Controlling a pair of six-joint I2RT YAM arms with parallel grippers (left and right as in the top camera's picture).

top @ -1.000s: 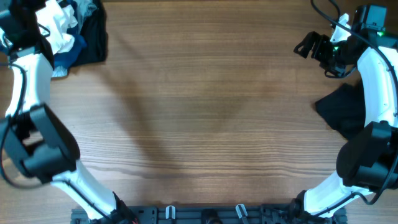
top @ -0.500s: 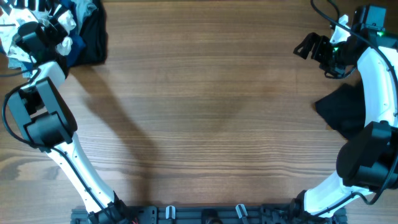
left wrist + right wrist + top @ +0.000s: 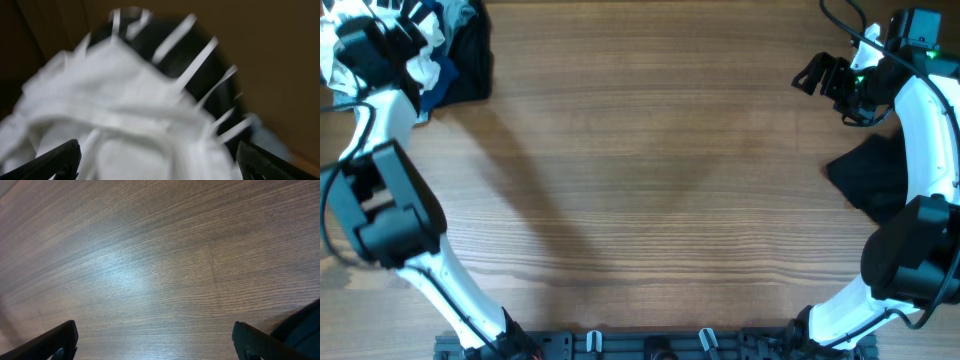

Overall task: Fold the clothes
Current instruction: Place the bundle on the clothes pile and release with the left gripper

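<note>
Both wide, empty: left hand, right hand | clothes heaped far-left, axis unclear

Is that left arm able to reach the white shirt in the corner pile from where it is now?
Probably yes. The left gripper is open and seems close over the white shirt, which fills the view between its fingers, and nothing appears to lie on top of it.

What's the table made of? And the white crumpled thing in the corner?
The table looks like wood or wood-look laminate, brown and faintly shiny, with long grain lines. The white shirt seems to be soft cloth: it bunches and wrinkles.
</note>
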